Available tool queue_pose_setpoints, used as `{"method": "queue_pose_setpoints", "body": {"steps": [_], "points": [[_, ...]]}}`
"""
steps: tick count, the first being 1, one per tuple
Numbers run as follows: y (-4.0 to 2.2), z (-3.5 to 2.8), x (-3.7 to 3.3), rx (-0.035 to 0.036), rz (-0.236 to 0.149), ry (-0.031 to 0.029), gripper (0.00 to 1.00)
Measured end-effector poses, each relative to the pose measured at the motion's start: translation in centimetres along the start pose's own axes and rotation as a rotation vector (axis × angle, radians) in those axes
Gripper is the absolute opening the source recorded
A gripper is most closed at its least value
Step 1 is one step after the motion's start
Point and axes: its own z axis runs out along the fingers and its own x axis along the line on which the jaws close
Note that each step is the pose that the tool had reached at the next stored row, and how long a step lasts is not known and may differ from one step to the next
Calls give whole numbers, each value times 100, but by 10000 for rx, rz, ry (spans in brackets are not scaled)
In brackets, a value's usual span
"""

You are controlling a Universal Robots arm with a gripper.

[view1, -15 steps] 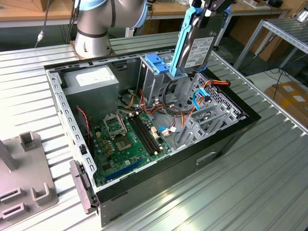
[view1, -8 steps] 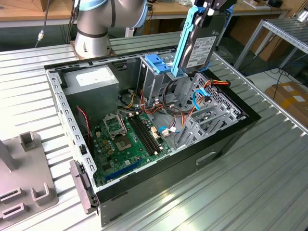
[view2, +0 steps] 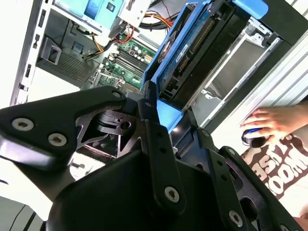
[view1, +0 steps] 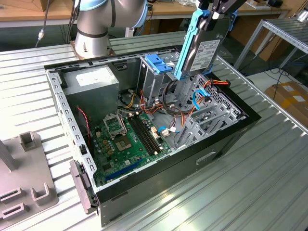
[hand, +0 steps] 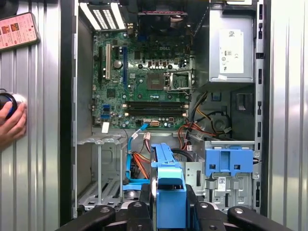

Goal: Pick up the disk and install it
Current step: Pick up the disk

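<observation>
Exterior view: we see gripper [view1: 215, 10] holding disk [view1: 206, 50] aloft on edge, above open computer case [view1: 226, 137], over empty bay [view1: 207, 115]. Jaws clamped on blue frame [view1: 186, 43] end; we judge this keeps disk body free to line up with bay.

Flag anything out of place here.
A person's hand rests on a dark mouse beside the open black computer case, odd mid-task. The blue-framed grey metal disk, clamped by the gripper, hangs tilted above it.

The disk [view1: 206, 50] and the power supply [hand: 231, 48] bear white labels, their print too small to read. Big white letters on the person's clothing are cut off.
</observation>
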Motion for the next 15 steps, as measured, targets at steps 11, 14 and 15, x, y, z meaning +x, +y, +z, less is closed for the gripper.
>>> {"method": "queue_pose_setpoints", "body": {"steps": [11,14,15], "points": [[1,5,333,0,0,-1,36],[1,8,490,0,0,-1,36],[1,7,518,0,0,1,36]]}}
